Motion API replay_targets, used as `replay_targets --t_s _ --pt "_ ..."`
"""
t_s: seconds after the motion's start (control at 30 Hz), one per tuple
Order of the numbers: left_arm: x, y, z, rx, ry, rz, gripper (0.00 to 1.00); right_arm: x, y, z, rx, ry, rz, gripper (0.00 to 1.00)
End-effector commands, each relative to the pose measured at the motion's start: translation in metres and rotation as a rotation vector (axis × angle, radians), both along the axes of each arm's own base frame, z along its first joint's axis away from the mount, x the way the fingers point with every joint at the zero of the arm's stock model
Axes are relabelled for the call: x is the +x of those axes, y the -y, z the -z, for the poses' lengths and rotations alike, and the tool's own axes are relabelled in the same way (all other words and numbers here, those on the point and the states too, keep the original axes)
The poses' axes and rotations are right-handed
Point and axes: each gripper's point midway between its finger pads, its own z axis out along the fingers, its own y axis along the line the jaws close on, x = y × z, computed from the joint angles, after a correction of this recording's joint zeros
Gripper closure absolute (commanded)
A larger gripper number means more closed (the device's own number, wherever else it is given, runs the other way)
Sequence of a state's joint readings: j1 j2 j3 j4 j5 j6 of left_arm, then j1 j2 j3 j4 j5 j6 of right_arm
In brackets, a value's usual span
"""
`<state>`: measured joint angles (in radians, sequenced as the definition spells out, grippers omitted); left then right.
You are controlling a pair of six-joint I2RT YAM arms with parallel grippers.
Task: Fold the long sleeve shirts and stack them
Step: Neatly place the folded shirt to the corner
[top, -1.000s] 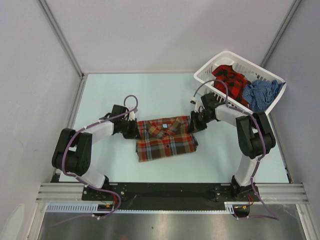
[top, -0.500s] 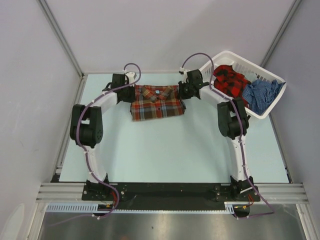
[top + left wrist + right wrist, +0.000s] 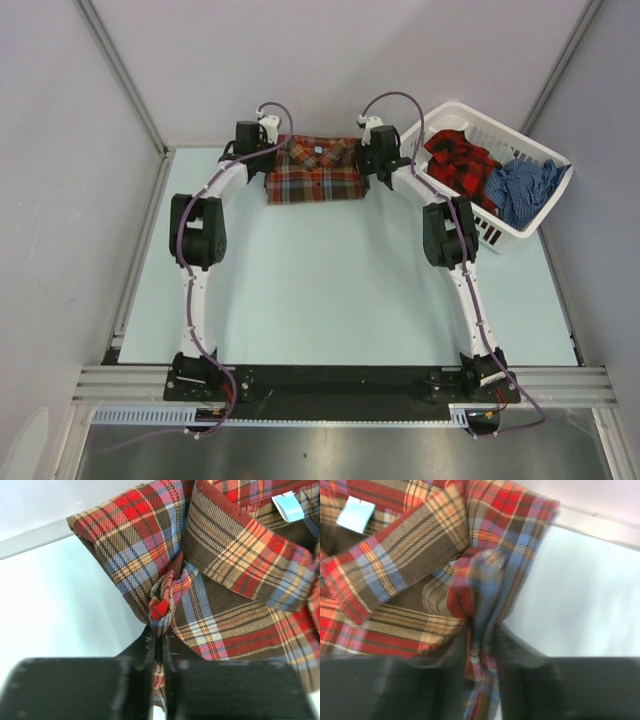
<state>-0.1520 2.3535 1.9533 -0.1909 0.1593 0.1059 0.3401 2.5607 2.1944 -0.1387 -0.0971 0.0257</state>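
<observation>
The folded brown/red-orange/light-blue plaid shirt (image 3: 315, 171) lies at the far edge of the table, collar toward the back wall. My left gripper (image 3: 268, 162) is shut on its left shoulder; the left wrist view shows the cloth (image 3: 165, 595) bunched between the jaws (image 3: 161, 645). My right gripper (image 3: 364, 160) is opening at its right shoulder, the fabric (image 3: 485, 590) still between the jaws (image 3: 482, 645). The red-and-black plaid shirt (image 3: 462, 160) and the blue checked shirt (image 3: 522, 187) lie crumpled in the basket.
A white plastic laundry basket (image 3: 450, 112) stands at the back right, close beside my right arm. Both arms are stretched far out toward the back wall. Metal frame posts run along the left and right table edges.
Both grippers have carried the folded plaid shirt from the middle of the table away to the far edge, arms stretching out. The left stays shut on its shoulder; the right is opening.
</observation>
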Motion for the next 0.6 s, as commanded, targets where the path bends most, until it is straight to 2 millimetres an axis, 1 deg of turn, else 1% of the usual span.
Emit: replay_targets --t_s 0.0,0.03,0.07,0.1,0.13,0.17,0.2,0.23,0.27,0.3,0.33,0.37,0.4,0.43,0.47,0.5,0.53,0.57 --pt "0.019 -0.015 -0.006 0.060 0.052 -0.041 0.83 0.021 0.009 -0.021 -0.006 0.105 0.039 0.51" --pt "0.021 -0.017 -0.011 0.067 0.064 -0.050 0.68 0.018 0.007 -0.023 -0.005 0.104 0.033 0.42" --pt "0.023 -0.024 -0.018 0.086 0.083 -0.078 0.60 0.018 0.009 -0.028 -0.025 0.117 0.016 0.33" --pt "0.024 -0.031 -0.026 0.083 0.100 -0.094 0.54 0.014 0.007 -0.046 -0.019 0.132 0.002 0.30" --pt "0.025 -0.036 -0.048 0.070 0.133 -0.109 0.43 0.011 0.006 -0.055 -0.015 0.139 -0.009 0.26" --pt "0.023 -0.037 -0.061 0.040 0.145 -0.118 0.39 0.007 0.005 -0.067 -0.011 0.151 -0.025 0.17" --pt "0.022 -0.045 -0.074 0.030 0.158 -0.127 0.32 0.000 0.001 -0.076 -0.006 0.152 -0.060 0.13" --pt "0.017 -0.046 -0.087 0.020 0.161 -0.119 0.19 -0.006 0.000 -0.109 0.008 0.194 -0.081 0.09" --pt "0.009 -0.047 -0.118 0.015 0.200 -0.108 0.17 -0.013 -0.007 -0.126 0.016 0.211 -0.111 0.02" --pt "0.002 -0.047 -0.136 0.015 0.216 -0.100 0.11 -0.023 -0.011 -0.136 0.010 0.209 -0.150 0.00" --pt "-0.008 -0.047 -0.145 0.020 0.201 -0.094 0.01 -0.035 -0.015 -0.175 0.022 0.257 -0.175 0.00" --pt "-0.021 -0.047 -0.177 0.008 0.232 -0.091 0.00 -0.046 -0.024 -0.189 0.028 0.269 -0.210 0.00" --pt "-0.031 -0.045 -0.187 -0.005 0.225 -0.072 0.01 -0.061 -0.030 -0.204 0.032 0.273 -0.253 0.00" --pt "-0.048 -0.042 -0.188 -0.011 0.168 -0.053 0.01 -0.072 -0.033 -0.216 0.025 0.287 -0.279 0.00" --pt "-0.062 -0.037 -0.194 -0.023 0.149 -0.021 0.01 -0.090 -0.032 -0.251 0.037 0.337 -0.297 0.00" --pt "-0.083 -0.026 -0.215 -0.055 0.153 0.053 0.00 -0.104 -0.037 -0.264 0.047 0.354 -0.336 0.00" --pt "-0.106 -0.021 -0.206 -0.065 0.083 0.095 0.01 -0.114 -0.036 -0.258 0.040 0.335 -0.352 0.00" --pt "-0.121 -0.016 -0.208 -0.067 0.072 0.135 0.01 -0.133 -0.029 -0.286 0.052 0.368 -0.346 0.00"
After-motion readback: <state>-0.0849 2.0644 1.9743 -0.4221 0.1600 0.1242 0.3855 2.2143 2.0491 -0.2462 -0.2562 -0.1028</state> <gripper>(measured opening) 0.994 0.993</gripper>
